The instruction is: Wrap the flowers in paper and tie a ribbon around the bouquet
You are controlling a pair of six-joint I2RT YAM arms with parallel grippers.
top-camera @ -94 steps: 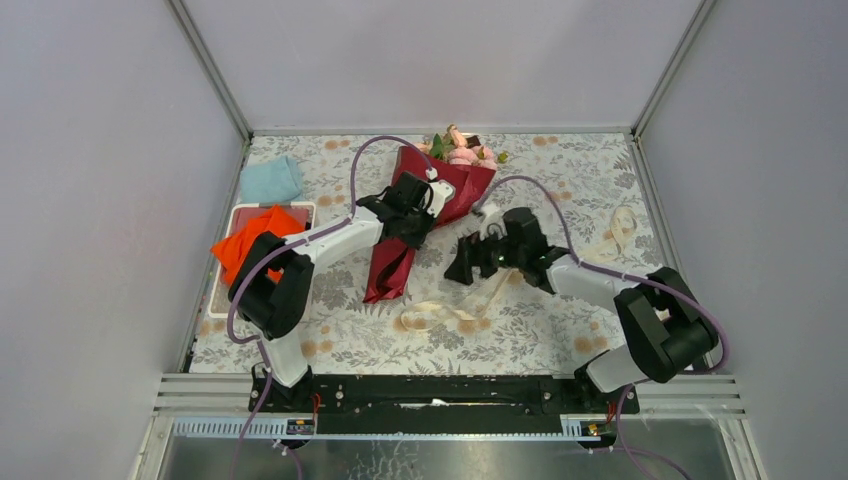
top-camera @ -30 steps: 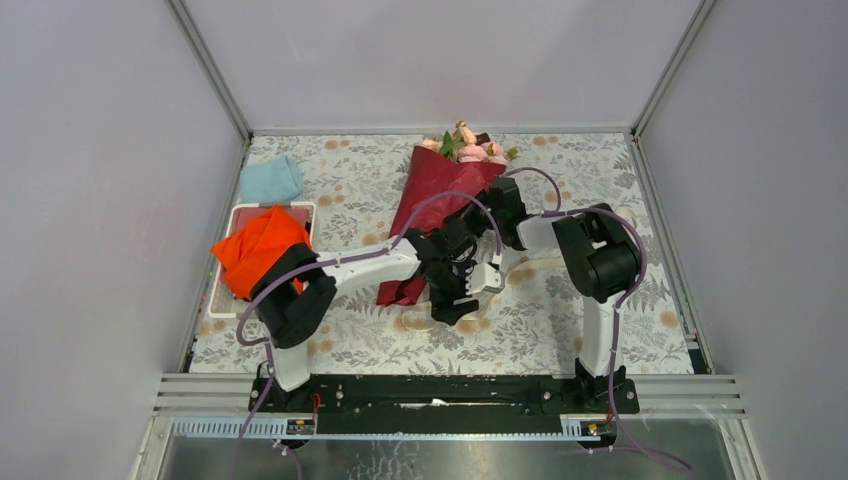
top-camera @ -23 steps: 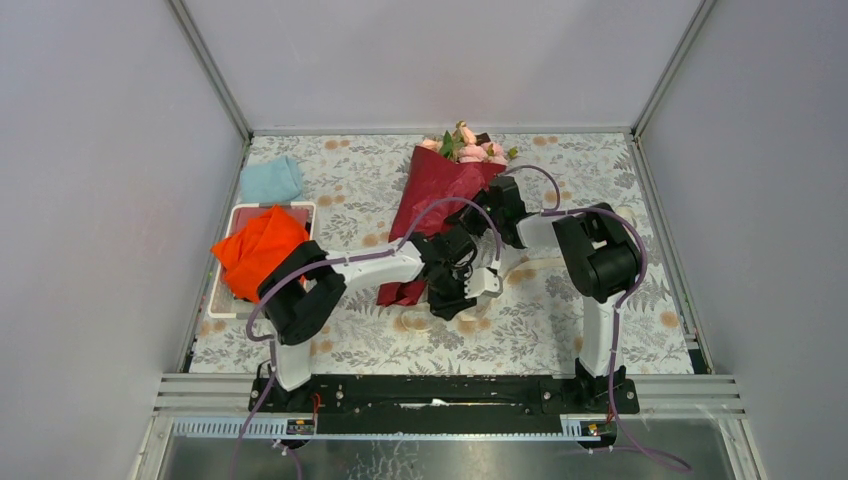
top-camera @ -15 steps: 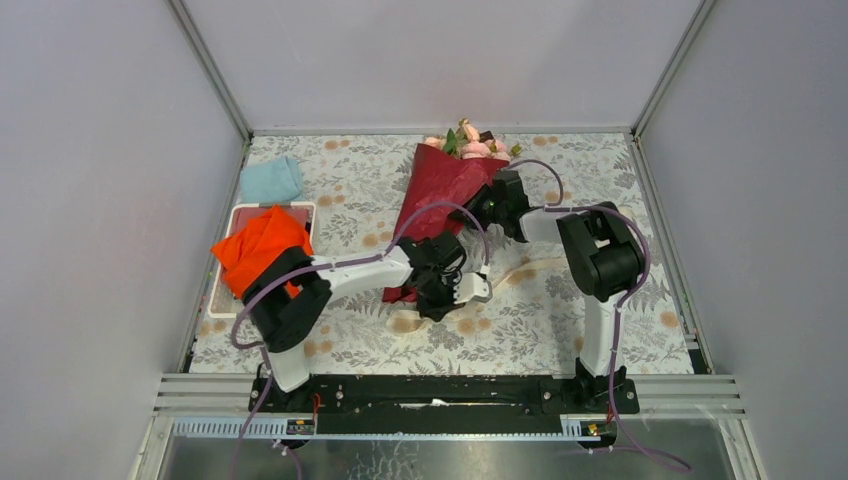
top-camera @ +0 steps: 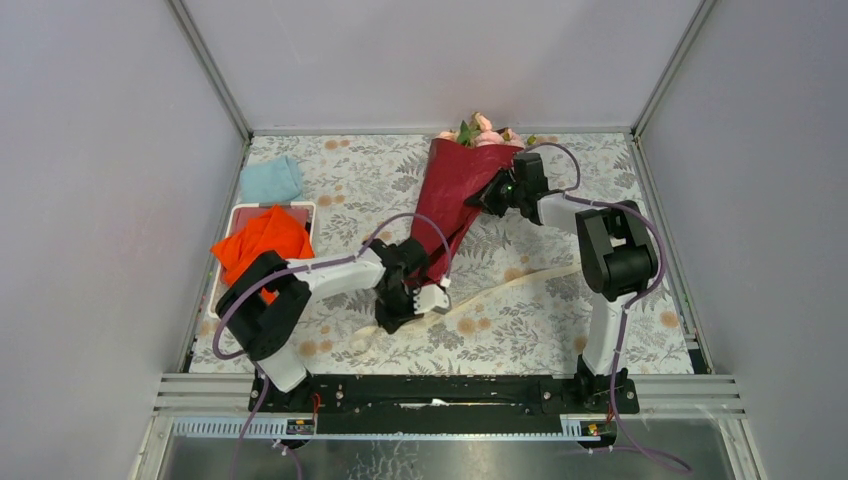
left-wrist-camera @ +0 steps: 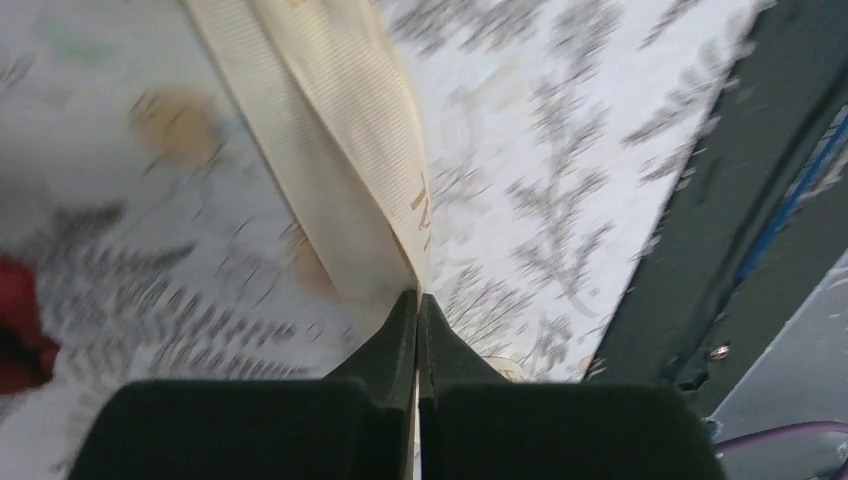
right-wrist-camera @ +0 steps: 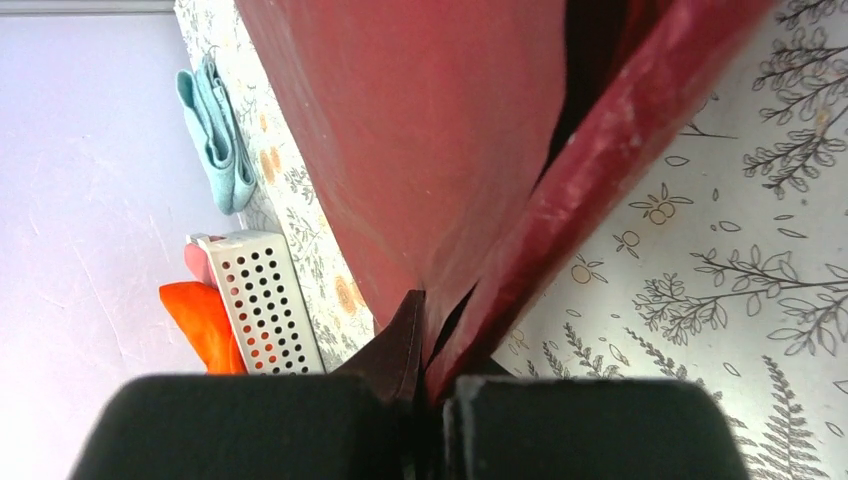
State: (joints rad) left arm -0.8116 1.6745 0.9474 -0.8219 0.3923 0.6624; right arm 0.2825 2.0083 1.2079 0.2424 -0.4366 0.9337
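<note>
The bouquet [top-camera: 455,200] is a dark red cone of paper [right-wrist-camera: 430,130] lying slantwise, with the pink flowers [top-camera: 485,130] at its far wide end. My right gripper [top-camera: 478,201] is shut on a fold of the paper on the cone's right side; the right wrist view shows its jaws [right-wrist-camera: 425,300] pinching that fold. The cream ribbon [top-camera: 520,283] stretches across the tablecloth from the right toward the cone's narrow tip. My left gripper [top-camera: 392,318] is shut on the ribbon [left-wrist-camera: 330,130] near that tip, its fingers [left-wrist-camera: 417,305] pressed together.
An orange cloth [top-camera: 262,238] lies over a white perforated basket [top-camera: 240,215] at the left, with a light blue cloth [top-camera: 272,180] behind it. The dark frame rail [left-wrist-camera: 720,230] runs along the table's near edge. Grey walls enclose the table.
My left gripper has shut on the ribbon and drawn it toward the near left, pulling it straight. My right gripper has carried the bouquet's wide end toward the back right.
</note>
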